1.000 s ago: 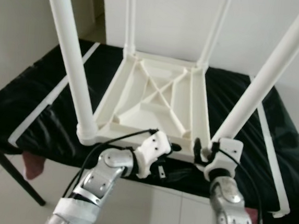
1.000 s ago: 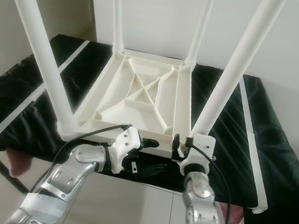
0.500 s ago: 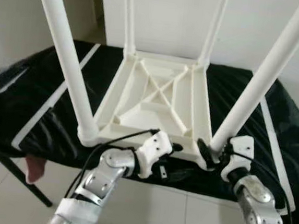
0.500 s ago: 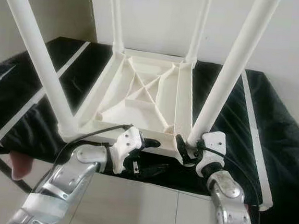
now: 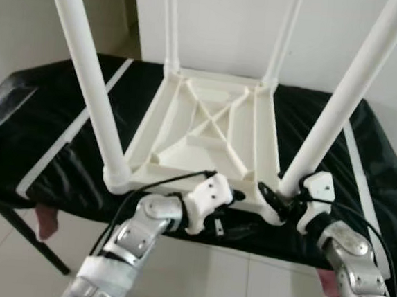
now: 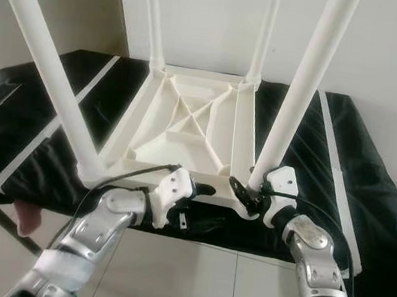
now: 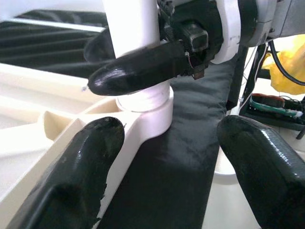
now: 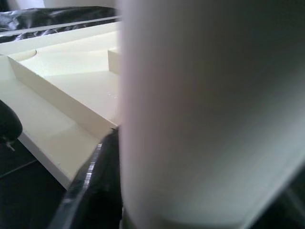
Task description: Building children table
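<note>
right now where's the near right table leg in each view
Left eye: near right leg, rising from the lower right corner.
Right eye: same leg, right of centre.
Left wrist: white post at top.
Right wrist: blurred white column.
Shared landmark: right gripper at its base.

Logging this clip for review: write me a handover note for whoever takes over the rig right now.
Right gripper: fingers closed around the base of the near right leg.
Left gripper: open, at the near edge of the tabletop, holding nothing.
The white table lies upside down on the black cover; all four legs stand in their corner sockets.
Left: confirm the near right leg is seated, then turn the table upright.
</note>
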### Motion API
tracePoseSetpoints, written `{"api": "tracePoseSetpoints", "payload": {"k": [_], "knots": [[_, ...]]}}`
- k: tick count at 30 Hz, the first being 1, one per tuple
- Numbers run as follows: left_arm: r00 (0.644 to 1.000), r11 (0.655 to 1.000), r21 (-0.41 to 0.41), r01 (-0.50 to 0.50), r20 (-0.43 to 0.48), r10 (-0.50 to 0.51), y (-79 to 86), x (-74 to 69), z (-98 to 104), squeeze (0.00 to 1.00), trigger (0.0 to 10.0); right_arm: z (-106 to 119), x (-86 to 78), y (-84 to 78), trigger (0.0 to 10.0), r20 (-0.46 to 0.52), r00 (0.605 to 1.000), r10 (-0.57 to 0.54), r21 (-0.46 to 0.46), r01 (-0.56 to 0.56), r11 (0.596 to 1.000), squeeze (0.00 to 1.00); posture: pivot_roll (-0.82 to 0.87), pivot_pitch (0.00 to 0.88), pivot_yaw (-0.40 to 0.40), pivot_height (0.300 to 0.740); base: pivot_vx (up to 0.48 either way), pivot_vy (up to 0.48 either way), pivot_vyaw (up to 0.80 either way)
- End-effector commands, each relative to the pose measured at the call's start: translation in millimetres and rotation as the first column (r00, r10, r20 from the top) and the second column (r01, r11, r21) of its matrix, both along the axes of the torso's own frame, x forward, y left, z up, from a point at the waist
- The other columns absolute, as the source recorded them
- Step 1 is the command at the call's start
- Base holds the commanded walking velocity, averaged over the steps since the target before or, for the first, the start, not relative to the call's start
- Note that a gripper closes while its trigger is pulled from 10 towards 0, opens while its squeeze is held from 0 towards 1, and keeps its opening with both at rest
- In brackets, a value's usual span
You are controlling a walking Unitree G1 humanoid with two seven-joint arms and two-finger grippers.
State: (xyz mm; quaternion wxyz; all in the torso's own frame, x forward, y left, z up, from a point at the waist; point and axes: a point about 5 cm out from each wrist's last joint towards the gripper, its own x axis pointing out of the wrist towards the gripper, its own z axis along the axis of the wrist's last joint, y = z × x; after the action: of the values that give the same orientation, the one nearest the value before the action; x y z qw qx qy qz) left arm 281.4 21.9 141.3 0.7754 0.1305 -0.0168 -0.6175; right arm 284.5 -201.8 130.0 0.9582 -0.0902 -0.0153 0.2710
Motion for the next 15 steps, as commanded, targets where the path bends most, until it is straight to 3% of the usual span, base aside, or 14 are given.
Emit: {"api": "tracePoseSetpoints", "payload": {"k": [1, 6, 7, 11, 15], "knots": [[0.999, 0.999, 0.012, -0.043, 0.013, 0.043, 0.0, 3.3, -1.8, 0.00, 10.0, -4.5, -2.1, 4.2, 0.0, -0.018, 0.999, 0.032, 0.006, -0.031, 0.999, 0.00, -0.04, 0.000, 0.014, 0.740, 0.000, 0.000, 0.00], [0.999, 0.999, 0.012, -0.045, 0.014, 0.045, 0.8, 2.8, -1.8, 0.00, 10.0, -9.0, -3.8, 3.5, 0.0, -0.045, 0.999, 0.026, 0.013, -0.026, 1.000, 0.00, -0.03, 0.000, 0.015, 0.740, 0.000, 0.000, 0.00], [0.999, 0.999, 0.012, -0.046, 0.014, 0.045, 1.1, 2.5, -2.1, 0.00, 10.0, -9.7, -4.2, 3.3, 10.0, -0.046, 0.999, 0.024, 0.010, -0.024, 1.000, 0.00, -0.03, 0.000, 0.015, 0.740, 0.000, 0.000, 0.00], [0.999, 0.999, 0.016, -0.046, 0.004, 0.046, 2.6, -0.5, -5.2, 0.00, 10.0, -11.3, -7.2, 3.7, 10.0, -0.054, 0.998, -0.012, 0.042, 0.015, 0.999, 0.00, -0.03, 0.000, 0.016, 0.740, 0.000, 0.000, 0.00], [0.999, 0.999, 0.015, -0.048, 0.002, 0.048, 2.1, 0.2, -5.5, 0.00, 10.0, -12.4, -5.6, 1.7, 10.0, -0.004, 0.994, -0.110, 0.006, 0.110, 0.994, 0.00, -0.03, 0.000, 0.012, 0.740, 0.000, 0.000, 0.00]]}}
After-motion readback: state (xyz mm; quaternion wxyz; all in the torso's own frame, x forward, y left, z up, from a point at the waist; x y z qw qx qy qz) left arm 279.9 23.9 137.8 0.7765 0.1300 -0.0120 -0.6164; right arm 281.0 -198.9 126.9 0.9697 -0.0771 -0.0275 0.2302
